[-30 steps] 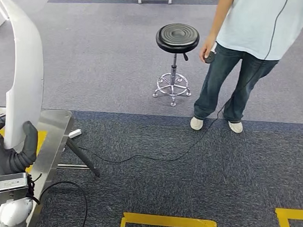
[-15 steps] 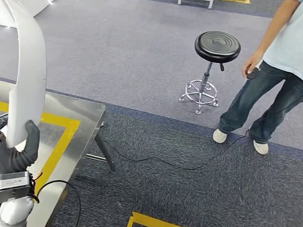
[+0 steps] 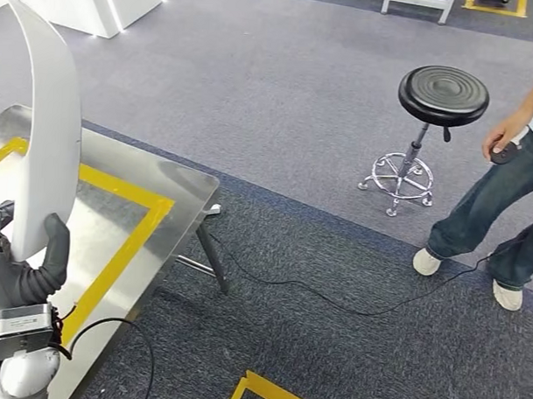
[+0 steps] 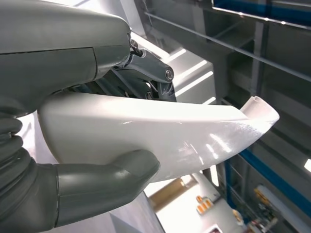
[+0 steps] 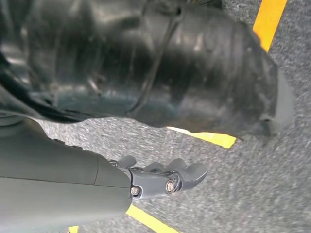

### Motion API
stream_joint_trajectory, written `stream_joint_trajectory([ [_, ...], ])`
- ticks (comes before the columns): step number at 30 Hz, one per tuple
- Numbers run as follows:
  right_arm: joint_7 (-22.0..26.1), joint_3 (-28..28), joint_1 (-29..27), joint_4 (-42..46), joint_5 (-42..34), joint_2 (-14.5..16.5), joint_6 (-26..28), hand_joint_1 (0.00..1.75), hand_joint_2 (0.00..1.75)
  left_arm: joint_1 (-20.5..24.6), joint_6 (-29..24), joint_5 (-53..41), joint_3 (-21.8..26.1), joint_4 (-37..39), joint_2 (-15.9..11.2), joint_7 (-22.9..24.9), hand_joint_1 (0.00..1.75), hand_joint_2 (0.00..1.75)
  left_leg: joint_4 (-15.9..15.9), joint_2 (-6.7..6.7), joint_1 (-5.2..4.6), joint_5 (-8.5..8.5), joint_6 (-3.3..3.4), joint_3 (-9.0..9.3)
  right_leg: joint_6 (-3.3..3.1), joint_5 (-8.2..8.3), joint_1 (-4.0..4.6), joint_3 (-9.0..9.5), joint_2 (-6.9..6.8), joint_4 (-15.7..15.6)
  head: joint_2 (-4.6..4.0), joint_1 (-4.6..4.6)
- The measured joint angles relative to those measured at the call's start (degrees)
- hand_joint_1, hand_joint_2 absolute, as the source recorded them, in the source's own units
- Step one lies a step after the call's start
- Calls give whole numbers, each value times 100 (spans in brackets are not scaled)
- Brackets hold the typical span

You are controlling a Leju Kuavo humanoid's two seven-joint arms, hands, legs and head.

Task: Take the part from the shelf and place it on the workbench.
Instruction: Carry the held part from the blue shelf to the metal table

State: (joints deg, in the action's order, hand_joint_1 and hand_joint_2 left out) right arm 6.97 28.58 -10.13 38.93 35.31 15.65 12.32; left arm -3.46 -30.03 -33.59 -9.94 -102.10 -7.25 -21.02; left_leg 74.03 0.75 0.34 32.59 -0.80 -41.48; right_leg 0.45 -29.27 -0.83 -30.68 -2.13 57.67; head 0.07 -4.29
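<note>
The curved white part [image 3: 52, 113] stands upright above the near edge of the steel workbench [image 3: 178, 192], clasped at its lower end by the left hand [image 3: 20, 265], thumb on one face and fingers behind it. The right hand [image 5: 161, 177] hangs over grey carpet [image 3: 287, 104] with fingers extended and grasping nothing. Beyond the workbench's far corner stand a black stool [image 3: 439, 105] and a person [image 3: 508, 199]; a black cable [image 3: 326, 298] trails from the workbench toward the person's feet.

Grey-and-silver robot arms with dark, many-fingered hands.
The left hand [image 3: 19, 274] has a thick grey thumb, ribbed grey cover, silver wrist block and black cable at 7 o'clock; the right hand [image 5: 161, 177] shows dark fingers [image 5: 190, 172] with bright screws.
</note>
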Motion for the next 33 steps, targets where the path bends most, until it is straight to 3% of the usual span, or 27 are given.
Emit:
stream_joint_trajectory([
  [2, 2, 1, 6, 0, 8, 1, 1, 0, 0, -12, 0, -1, 0, -1, -4, 18, 175, 175, -591, -105, -1, -376, 21, 300, 16, -39, 6, 51, -149, 0, 0, 1],
  [4, 3, 1, 8, 0, 19, 3, -1, 0, 0, -10, 0, -2, -1, -2, -8, 33, 175, 175, -1260, -362, -55, -599, 78, 649, 63, -88, 32, 99, -265, 3, 0, -2],
  [6, 4, 1, 13, 0, 29, 9, -4, 0, 0, -14, 0, -7, 1, -2, -13, 40, 175, 175, -1487, -470, -113, -580, 144, 746, 128, -128, 62, 133, -384, -2, 0, 5],
  [8, 5, 2, 28, 3, 39, 17, -8, 0, 0, -33, 0, -16, 6, -4, -20, 43, 175, 175, -1534, -346, -102, -586, 212, 752, 195, -170, 67, 179, -482, -14, 0, 11],
  [10, 7, 1, 46, 8, 52, 21, -9, 0, 0, -30, -1, -29, 9, -9, -22, 43, 175, 175, -1582, -223, -65, -603, 280, 795, 250, -333, 59, 100, -280, 200, 0, 39],
  [12, 6, 0, 47, 8, 62, 22, -10, 0, 0, -22, -1, -40, 9, -12, -17, 43, 175, 175, -1598, -102, -49, -601, 329, 813, 271, -661, 51, -252, 59, 885, 0, 76],
  [14, 4, 2, 25, 7, 62, 22, -10, 0, 0, -30, 1, -45, 7, -11, -14, 44, 175, 175, -1595, 43, -55, -590, 351, 813, 269, -861, 49, -648, 184, 1554, 0, 84],
  [15, 4, 3, 14, 7, 63, 22, -10, 0, 0, -34, 2, -48, 7, -10, -14, 44, 175, 175, -1593, 124, -57, -588, 352, 817, 262, -799, 49, -732, 202, 1628, 0, 84],
  [16, 4, 3, 8, 7, 67, 22, -11, 0, 0, -35, 2, -49, 7, -10, -14, 45, 175, 175, -1589, 208, -56, -585, 348, 826, 252, -619, 48, -702, 221, 1468, 0, 85],
  [18, 6, 9, 11, 7, 86, 21, -13, 0, 0, -34, 2, -54, 7, -10, -13, 45, 175, 175, -1578, 360, -50, -570, 321, 845, 220, -160, 36, -419, 393, 733, 0, 85],
  [19, 7, 17, 13, 7, 99, 21, -15, 0, 0, -29, 2, -57, 7, -10, -12, 45, 175, 175, -1560, 429, -48, -561, 297, 839, 202, -25, 25, -266, 514, 379, 0, 84],
  [21, 8, 32, 16, 5, 119, 22, -25, 0, 0, -27, 1, -68, 7, -10, -12, 48, 175, 175, -1548, 546, -30, -571, 230, 795, 164, 8, 21, -108, 659, 76, 0, 82],
  [23, 9, 44, 21, 4, 138, 28, -33, 0, 0, -38, -2, -92, 8, -10, -20, 56, 175, 175, -1558, 653, -11, -592, 159, 758, 109, 18, 20, -63, 555, 25, 1, 82],
  [24, 14, 56, 25, 4, 150, 31, -38, 0, 0, -40, -3, -104, 9, -11, -26, 61, 175, 175, -1523, 609, -18, -564, 129, 739, 75, 28, 12, -42, 489, -6, 1, 73],
  [26, 27, 78, 27, 3, 179, 38, -50, 0, 0, -20, -6, -125, 10, -11, -43, 70, 175, 175, -1167, 336, -36, -355, 74, 579, 14, 38, -7, 4, 337, -62, 1, 25],
  [27, 32, 86, 26, 1, 193, 38, -57, 0, 0, -11, -7, -132, 9, -9, -45, 79, 175, 175, -827, 166, -38, -189, 46, 422, -6, 28, 3, 21, 261, -69, 0, -2],
  [29, 34, 101, 23, -4, 216, 39, -64, 0, 0, -11, -7, -148, 8, -3, -46, 99, 175, 175, -140, 28, -17, 63, 4, 87, -27, -2, 19, 42, 94, -66, 0, -20],
  [30, 33, 113, 24, -6, 223, 39, -65, 0, 0, -16, -7, -156, 8, 1, -46, 110, 175, 175, -3, 6, -8, 59, -5, 17, -29, -19, 25, 58, 10, -65, 0, -22],
  [31, 34, 125, 26, -7, 227, 40, -65, 0, 0, -19, -7, -164, 9, 2, -47, 120, 175, 175, -90, -12, -4, -56, -5, 57, -26, -36, 29, 78, -67, -64, 0, -23],
  [33, 36, 139, 36, -7, 232, 46, -65, 0, 0, -17, -8, -175, 10, 3, -52, 137, 175, 175, -787, -175, -24, -450, 35, 406, -9, -79, 37, 140, -201, -65, 0, -23],
])
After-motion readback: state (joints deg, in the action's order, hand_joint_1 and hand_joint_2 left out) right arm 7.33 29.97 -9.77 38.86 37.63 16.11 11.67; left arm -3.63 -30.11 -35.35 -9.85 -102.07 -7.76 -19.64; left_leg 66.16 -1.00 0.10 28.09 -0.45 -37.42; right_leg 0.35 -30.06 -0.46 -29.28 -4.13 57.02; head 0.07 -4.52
